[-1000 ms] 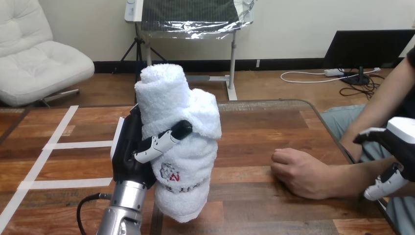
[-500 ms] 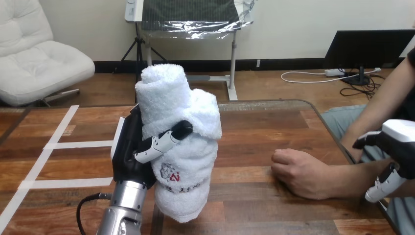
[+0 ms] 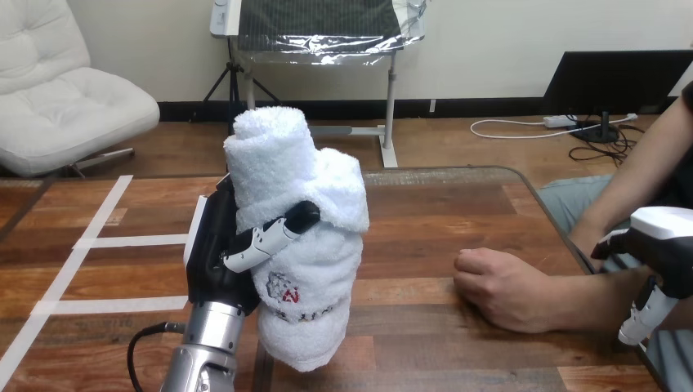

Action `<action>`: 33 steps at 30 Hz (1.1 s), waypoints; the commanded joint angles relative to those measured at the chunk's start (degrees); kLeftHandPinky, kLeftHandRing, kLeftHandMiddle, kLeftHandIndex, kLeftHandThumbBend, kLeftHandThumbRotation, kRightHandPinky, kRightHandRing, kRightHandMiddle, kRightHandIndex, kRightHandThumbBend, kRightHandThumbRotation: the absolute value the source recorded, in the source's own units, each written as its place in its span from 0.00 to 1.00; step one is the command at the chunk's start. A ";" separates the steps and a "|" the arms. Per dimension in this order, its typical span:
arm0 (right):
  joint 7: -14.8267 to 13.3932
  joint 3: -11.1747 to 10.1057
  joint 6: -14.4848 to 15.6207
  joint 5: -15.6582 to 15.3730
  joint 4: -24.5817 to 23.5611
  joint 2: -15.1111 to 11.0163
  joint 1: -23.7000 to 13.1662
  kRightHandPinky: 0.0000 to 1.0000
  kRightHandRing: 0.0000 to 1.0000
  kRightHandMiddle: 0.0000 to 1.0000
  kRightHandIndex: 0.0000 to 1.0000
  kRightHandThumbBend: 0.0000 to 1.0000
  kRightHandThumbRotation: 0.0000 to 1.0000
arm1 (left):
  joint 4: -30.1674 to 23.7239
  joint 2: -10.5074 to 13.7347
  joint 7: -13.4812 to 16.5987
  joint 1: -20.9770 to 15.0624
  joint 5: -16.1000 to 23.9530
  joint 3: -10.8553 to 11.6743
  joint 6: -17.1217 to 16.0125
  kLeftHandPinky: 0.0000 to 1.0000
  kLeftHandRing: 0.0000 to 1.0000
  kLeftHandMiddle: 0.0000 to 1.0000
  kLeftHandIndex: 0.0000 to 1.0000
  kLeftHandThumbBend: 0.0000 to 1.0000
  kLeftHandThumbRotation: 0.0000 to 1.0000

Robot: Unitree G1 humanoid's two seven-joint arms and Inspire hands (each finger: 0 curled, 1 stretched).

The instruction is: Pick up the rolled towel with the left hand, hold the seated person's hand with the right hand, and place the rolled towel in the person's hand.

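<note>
Rolled towel (image 3: 298, 237): upright and lifted clear of the table (image 3: 441, 212), at the left-centre of the head view, well apart from the person's hand
Left hand (image 3: 216, 261): clamped on the towel's middle from behind, thumb (image 3: 274, 233) curled across the front; the pick-up looks done
What changed on the left: nothing to speak of; towel and left hand sit where they were a second ago
Right hand (image 3: 666, 245): at the view's right edge, over the person's forearm (image 3: 588, 298) behind the wrist
What changed on the right: over the last second the hand has sunk a little lower and tilted, its back coming slightly further into view
Right hand's grip: cannot tell whether it has closed on the forearm or only straddles it
Person's hand (image 3: 502, 286): resting on the table as a loose fist, not moved, palm not turned up
Meaning for the task: the hold on the person's hand seems to be the step in hand and not yet settled; the towel waits, and the fist would likely need to open before the towel can be placed in it
</note>
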 commanded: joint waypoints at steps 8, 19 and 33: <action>0.35 4.13 -1.60 -2.24 4.17 -1.17 -5.37 0.89 0.93 0.92 0.88 0.80 0.02 | -1.71 -0.73 -0.99 -3.09 -0.68 1.20 -0.52 0.38 0.43 0.48 0.52 0.99 0.13; -0.95 6.79 -4.16 -2.42 7.96 -0.36 -7.19 0.90 0.92 0.91 0.87 0.80 0.04 | -1.60 -0.81 -1.22 -3.03 -0.67 1.84 -0.40 0.39 0.43 0.48 0.52 0.99 0.13; -0.82 10.29 -6.34 -3.84 11.44 0.19 -9.32 0.91 0.92 0.91 0.87 0.77 0.08 | -2.45 -0.98 -1.28 -2.43 -0.95 2.16 0.49 0.38 0.43 0.48 0.52 0.99 0.12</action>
